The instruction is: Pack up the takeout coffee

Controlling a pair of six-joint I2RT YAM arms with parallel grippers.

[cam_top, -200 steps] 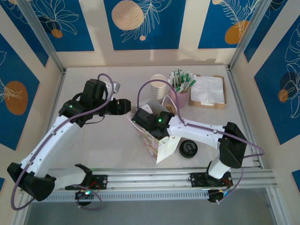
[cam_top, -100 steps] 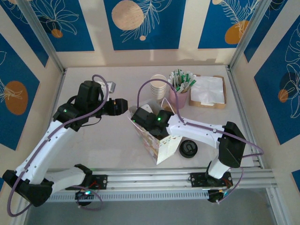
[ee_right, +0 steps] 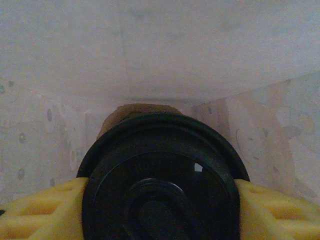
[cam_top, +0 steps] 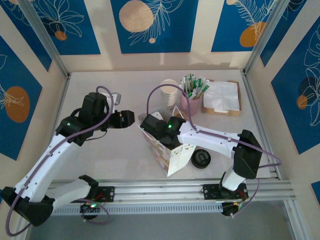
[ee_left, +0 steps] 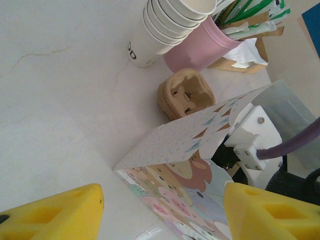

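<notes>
The patterned paper bag [cam_top: 172, 156] stands open in the middle of the table. My right gripper [cam_top: 156, 128] reaches down into its mouth. In the right wrist view my right gripper [ee_right: 160, 200] is shut on the takeout coffee cup [ee_right: 159, 165]: both yellow fingers press its black lid, and a brown edge shows behind the lid. The bag's pale inner walls [ee_right: 260, 125] surround the cup. My left gripper [cam_top: 125, 118] hovers open just left of the bag, touching nothing. In the left wrist view the bag [ee_left: 185, 142] lies ahead of that open gripper [ee_left: 162, 210].
A loose black lid [cam_top: 201, 158] lies right of the bag. Behind the bag stand a stack of paper cups [cam_top: 169, 92], a pink cup of stirrers [cam_top: 194, 102], a napkin tray [cam_top: 222, 97] and a cardboard carrier [ee_left: 184, 94].
My left gripper has drawn back a little from the bag, toward the near left. The right arm and the bag have stayed still.
</notes>
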